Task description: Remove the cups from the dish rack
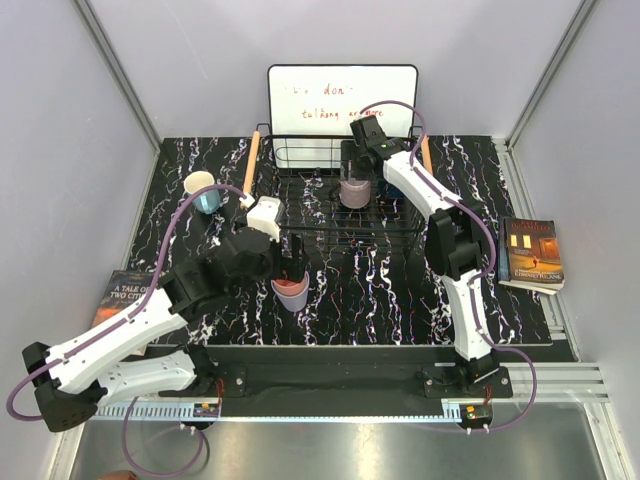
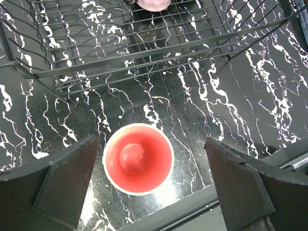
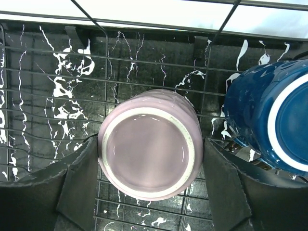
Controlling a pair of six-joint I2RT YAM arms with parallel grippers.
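- Your left claw (image 2: 151, 144) hangs wide open over the pink cup (image 2: 138, 159), one finger on each side with clear gaps, so it has hold of nothing.
- The pink cup stands upright on the table (image 1: 400, 290), mouth up, just in front of the rack's (image 1: 320, 215) near edge.
- The blue cup (image 1: 203, 190) also stands upright on the table, left of the rack and near its left wooden handle (image 1: 251, 160).
- Your right claw (image 3: 151, 144) is down inside the rack, towards the back, with its fingers on either side of the mauve cup (image 3: 150, 154).
- The mauve cup sits upside down on the grid bars, base facing the wrist camera.
- The right claw is mostly open. Its pads (image 3: 79, 183) look to be against the cup's sides, but you cannot tell from this view whether they are actually gripping it.
- The navy cup (image 3: 269, 120) is also upside down in the rack, just beside the mauve cup and close to the right finger.
- A whiteboard (image 1: 340, 100) stands behind the rack.
- One book (image 1: 530, 250) lies by the table's right edge, and another (image 1: 125, 295) lies at the left under your left arm.
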